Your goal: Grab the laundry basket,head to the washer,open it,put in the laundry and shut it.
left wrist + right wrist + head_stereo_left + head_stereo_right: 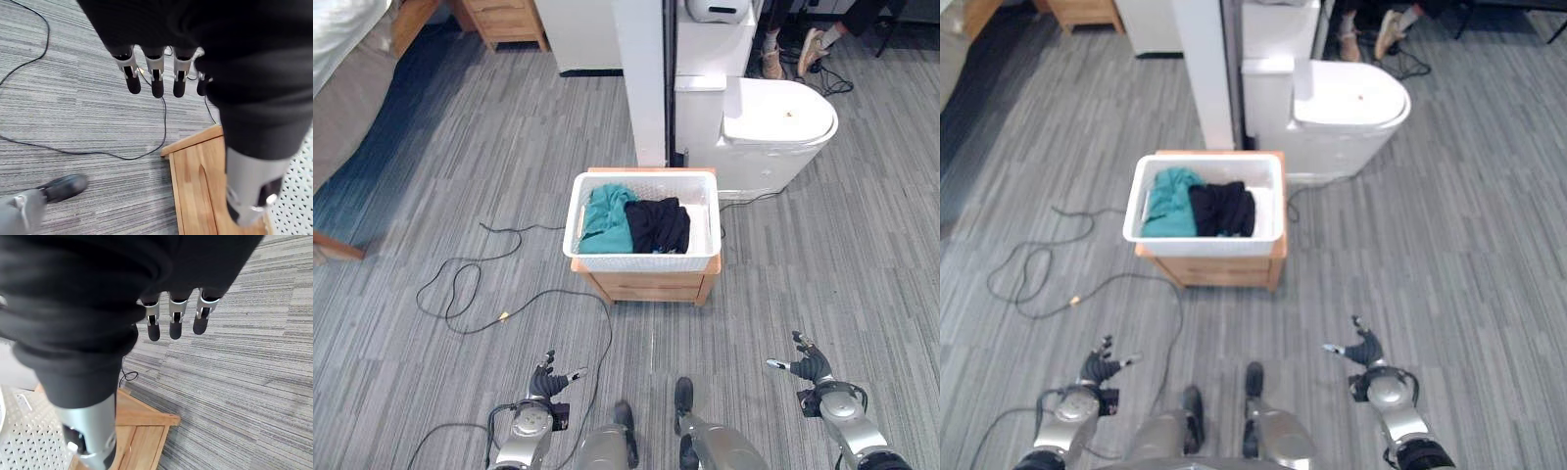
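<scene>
We can't really make out how much is in the white laundry basket [644, 259]; the teal cloth [605, 219] and dark clothes [658, 224] cover its bottom. The washer [759, 122] gets cut off up top, door side hidden.

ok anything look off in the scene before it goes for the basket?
Mostly tidy. The white laundry basket sits square on the low wooden stand, with teal and dark clothes inside. One oddity: a loose black cable snakes over the floor left of the stand. Left hand and right hand are open, holding nothing.
</scene>
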Robot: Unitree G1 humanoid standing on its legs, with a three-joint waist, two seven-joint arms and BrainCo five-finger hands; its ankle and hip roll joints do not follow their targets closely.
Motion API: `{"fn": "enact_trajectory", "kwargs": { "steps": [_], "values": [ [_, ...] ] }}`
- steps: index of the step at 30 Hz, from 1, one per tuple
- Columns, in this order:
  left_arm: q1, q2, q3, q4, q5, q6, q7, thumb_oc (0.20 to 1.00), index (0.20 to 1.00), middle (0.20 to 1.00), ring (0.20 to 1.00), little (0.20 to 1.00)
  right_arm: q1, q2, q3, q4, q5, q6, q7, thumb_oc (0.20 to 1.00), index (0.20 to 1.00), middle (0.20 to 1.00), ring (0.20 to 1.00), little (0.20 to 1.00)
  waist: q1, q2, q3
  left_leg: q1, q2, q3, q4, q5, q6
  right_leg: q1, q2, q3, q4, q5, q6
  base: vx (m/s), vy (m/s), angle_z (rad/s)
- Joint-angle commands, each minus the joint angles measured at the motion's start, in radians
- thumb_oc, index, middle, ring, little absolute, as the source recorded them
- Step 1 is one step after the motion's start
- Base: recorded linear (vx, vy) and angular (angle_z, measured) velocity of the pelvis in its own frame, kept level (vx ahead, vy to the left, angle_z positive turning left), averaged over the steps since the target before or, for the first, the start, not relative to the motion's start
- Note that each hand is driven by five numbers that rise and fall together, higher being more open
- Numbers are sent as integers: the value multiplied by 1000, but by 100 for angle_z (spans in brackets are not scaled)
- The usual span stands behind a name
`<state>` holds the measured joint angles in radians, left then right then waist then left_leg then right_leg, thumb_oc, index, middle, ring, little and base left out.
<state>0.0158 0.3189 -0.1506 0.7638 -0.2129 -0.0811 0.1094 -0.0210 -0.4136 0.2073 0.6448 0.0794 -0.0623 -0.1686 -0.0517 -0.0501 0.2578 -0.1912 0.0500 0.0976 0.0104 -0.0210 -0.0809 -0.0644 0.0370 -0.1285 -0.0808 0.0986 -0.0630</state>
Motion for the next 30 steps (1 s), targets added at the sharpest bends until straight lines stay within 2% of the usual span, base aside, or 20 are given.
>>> {"fn": "enact_trajectory", "kwargs": {
  "steps": [1, 5, 8, 10, 13, 16, 22, 30],
  "values": [
    [-3, 20, 2, 3, 14, -27, 22, 1000, 1000, 1000, 1000, 1000, 16, -37, -3, -26, 2, -28, -17, 1000, 1000, 1000, 1000, 1000, 26, 18, -3, -84, -16, -89, 89, 59, 6, 30, -78, 10, 81, -236, 125, 314, 190, -58],
    [14, 25, 14, 12, 21, -24, 20, 1000, 1000, 1000, 1000, 1000, 17, -33, 2, -28, -23, -25, -14, 1000, 1000, 1000, 1000, 1000, 34, 12, -17, -53, -19, -73, 79, 39, 26, 46, -85, 34, 114, -265, 133, 224, 170, -63],
    [20, 43, 30, 21, 27, -21, 21, 1000, 1000, 1000, 1000, 1000, 13, -16, 4, -37, -34, -23, -7, 1000, 1000, 1000, 1000, 1000, 41, -10, -26, -38, -33, -49, 95, 16, 51, 35, -106, 60, 187, -276, 149, 171, 167, -40],
    [14, 75, 48, -5, 19, -24, 35, 1000, 1000, 1000, 1000, 1000, -12, -5, 11, -42, -42, -20, -14, 1000, 1000, 1000, 1000, 1000, 45, -19, -23, -13, -34, -8, 107, -12, 77, -11, -122, 59, 278, -267, 175, 137, 182, -49],
    [-2, 103, 64, -29, 13, -33, 53, 1000, 1000, 1000, 1000, 1000, -41, -2, 14, -49, -44, -22, -25, 1000, 1000, 1000, 1000, 1000, 47, -19, -17, 15, -35, 20, 100, -31, 87, -68, -128, 44, 316, -241, 193, 98, 87, -54],
    [-14, 129, 78, -70, -1, -44, 71, 1000, 1000, 1000, 1000, 1000, -66, -13, 13, -75, -32, -20, -33, 1000, 1000, 1000, 1000, 1000, 46, -17, -11, 24, -38, 31, 95, -36, 89, -95, -139, 3, 266, -219, 191, 84, -4, -31],
    [-14, 143, 102, -137, 5, -54, 87, 1000, 1000, 1000, 1000, 1000, -113, -23, 20, -115, -11, -26, -40, 1000, 1000, 1000, 1000, 1000, 61, -14, -22, 33, -54, 31, 69, -37, 90, -63, -141, 5, 180, -200, 174, 72, -38, 15],
    [-199, 170, 52, -17, 19, -47, 183, 1000, 1000, 1000, 1000, 1000, -299, 15, 147, -78, 32, -13, -55, 1000, 1000, 1000, 1000, 1000, 85, -7, 2, -11, -51, 14, 38, -8, 80, -86, -132, -1, 128, -178, 168, -2, -14, 1]
  ]
}}
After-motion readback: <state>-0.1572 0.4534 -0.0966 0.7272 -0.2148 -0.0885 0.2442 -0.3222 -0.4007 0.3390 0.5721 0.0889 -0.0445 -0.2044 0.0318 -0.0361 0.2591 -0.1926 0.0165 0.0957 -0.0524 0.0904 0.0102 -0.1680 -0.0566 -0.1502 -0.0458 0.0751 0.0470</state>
